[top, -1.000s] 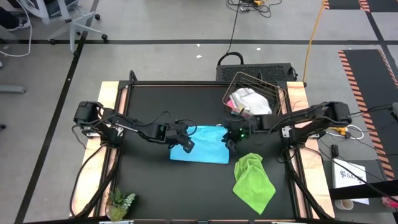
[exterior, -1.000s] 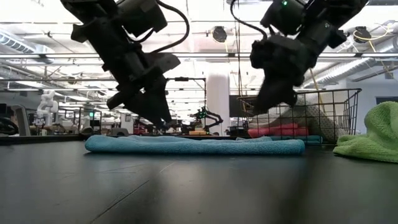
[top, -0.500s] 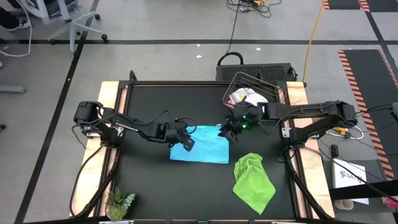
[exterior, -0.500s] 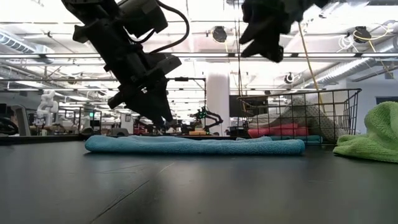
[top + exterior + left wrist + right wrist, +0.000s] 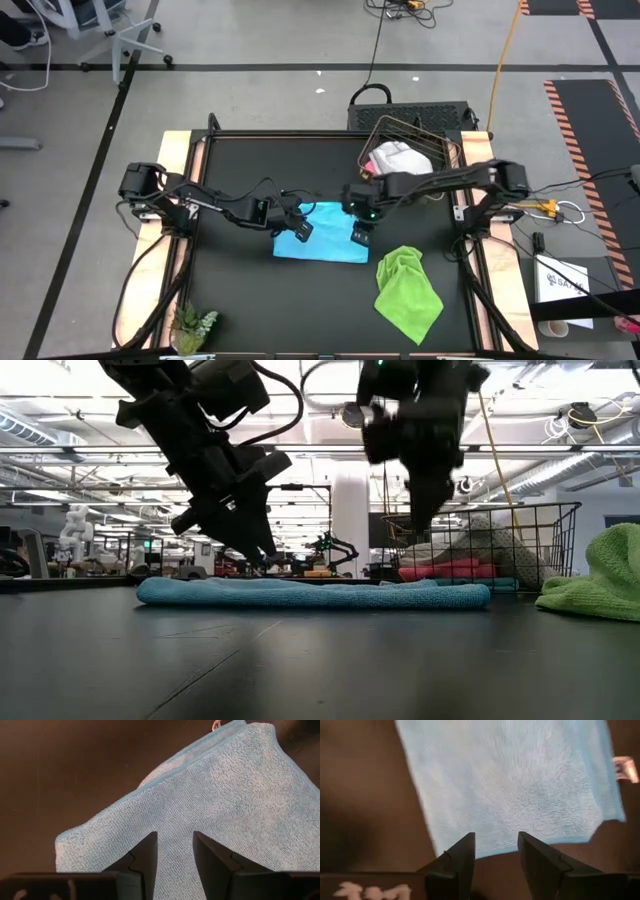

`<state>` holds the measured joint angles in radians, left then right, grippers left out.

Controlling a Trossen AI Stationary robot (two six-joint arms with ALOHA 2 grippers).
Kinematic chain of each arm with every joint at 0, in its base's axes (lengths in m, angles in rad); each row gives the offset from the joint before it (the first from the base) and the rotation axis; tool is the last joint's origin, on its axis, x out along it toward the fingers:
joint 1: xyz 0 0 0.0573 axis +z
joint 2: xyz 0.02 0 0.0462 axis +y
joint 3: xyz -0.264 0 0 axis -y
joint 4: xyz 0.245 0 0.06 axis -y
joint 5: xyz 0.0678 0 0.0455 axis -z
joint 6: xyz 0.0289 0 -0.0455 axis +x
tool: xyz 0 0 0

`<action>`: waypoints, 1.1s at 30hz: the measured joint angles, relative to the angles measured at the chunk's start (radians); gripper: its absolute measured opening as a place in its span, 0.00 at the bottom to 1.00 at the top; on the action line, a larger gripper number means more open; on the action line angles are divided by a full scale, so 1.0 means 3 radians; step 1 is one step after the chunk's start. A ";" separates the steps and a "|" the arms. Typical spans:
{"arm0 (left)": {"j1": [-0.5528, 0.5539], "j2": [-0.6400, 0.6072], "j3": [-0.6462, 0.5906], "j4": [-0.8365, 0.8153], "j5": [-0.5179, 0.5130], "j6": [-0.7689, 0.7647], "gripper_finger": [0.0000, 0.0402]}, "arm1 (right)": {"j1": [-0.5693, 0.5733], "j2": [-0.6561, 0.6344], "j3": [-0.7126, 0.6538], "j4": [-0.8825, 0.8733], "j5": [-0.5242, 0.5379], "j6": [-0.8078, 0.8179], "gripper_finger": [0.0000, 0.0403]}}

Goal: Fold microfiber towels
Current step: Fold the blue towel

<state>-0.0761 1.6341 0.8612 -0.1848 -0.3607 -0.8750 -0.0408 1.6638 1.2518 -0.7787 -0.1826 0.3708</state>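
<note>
A light blue microfiber towel (image 5: 325, 238) lies flat and folded on the black table, long and low in the low view (image 5: 310, 593). My left gripper (image 5: 299, 231) stands open close above its left end (image 5: 175, 805), and I see no touch. My right gripper (image 5: 360, 235) is open, pointing steeply down over the towel's right end (image 5: 510, 780), well clear of it in the low view (image 5: 425, 520). A lime green towel (image 5: 407, 290) lies crumpled at the near right. White and pink towels (image 5: 400, 160) lie in the wire basket (image 5: 440, 150).
The wire basket (image 5: 545, 540) stands at the table's far right, just behind the blue towel's right end. A small green plant (image 5: 192, 328) sits at the near left corner. Bare black table lies in front of the blue towel and to its left.
My right gripper has risen from the towel's right end and swung toward the far edge. It has then come back down and toward the near edge over that end, tipping more steeply downward. The blue towel has stayed flat.
</note>
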 joint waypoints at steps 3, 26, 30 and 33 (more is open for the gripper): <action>0.0000 0.0000 0.0000 0.0000 0.0000 -0.0001 0.31 | -0.0013 0.0213 0.0000 -0.0005 0.0076 -0.0147 0.35; 0.0000 0.0000 0.0000 -0.0008 -0.0001 -0.0002 0.31 | -0.0405 0.0449 -0.0071 0.0103 0.0545 -0.0329 0.53; 0.0000 0.0000 0.0000 -0.0009 -0.0001 -0.0002 0.31 | -0.0453 0.0449 -0.0198 0.0118 0.0620 -0.0324 0.53; 0.0000 0.0000 0.0000 -0.0009 -0.0003 -0.0002 0.32 | -0.0475 0.0450 -0.0315 0.0167 0.0617 -0.0307 0.53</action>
<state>-0.0761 1.6341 0.8612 -0.1875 -0.3614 -0.8757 -0.1833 1.7988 1.1573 -0.7287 0.0025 0.2787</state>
